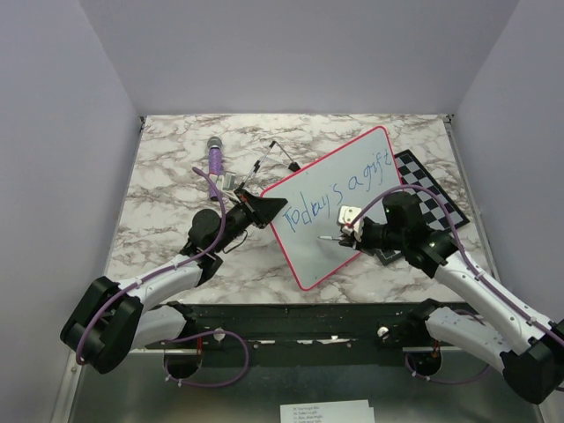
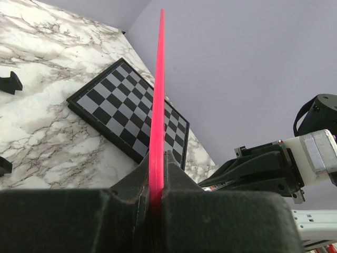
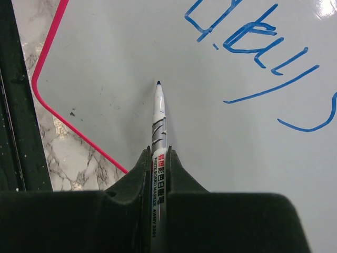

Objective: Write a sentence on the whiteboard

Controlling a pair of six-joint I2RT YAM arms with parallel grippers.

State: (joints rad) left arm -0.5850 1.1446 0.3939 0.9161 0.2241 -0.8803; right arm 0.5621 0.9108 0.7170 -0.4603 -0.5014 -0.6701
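The whiteboard [image 1: 313, 256] lies slanted across the table's middle, with a pink-red rim [image 2: 158, 95]. The sentence [image 1: 339, 196] on it is blue handwriting that reads roughly "Today's a gift"; some of its strokes [image 3: 253, 42] show in the right wrist view. My left gripper [image 1: 264, 210] [image 2: 157, 161] is shut on the whiteboard's left edge. My right gripper [image 1: 352, 236] [image 3: 160, 155] is shut on a white marker [image 3: 159, 113]. The marker's tip [image 3: 158, 83] points at bare board below the words. I cannot tell whether it touches the surface.
A black-and-white chessboard [image 1: 432, 189] [image 2: 126, 113] lies under the whiteboard's far right corner. A purple-handled object [image 1: 214, 157] and a thin black rod [image 1: 273, 154] lie behind the left gripper. Small black pieces [image 2: 10, 83] sit on the marble table.
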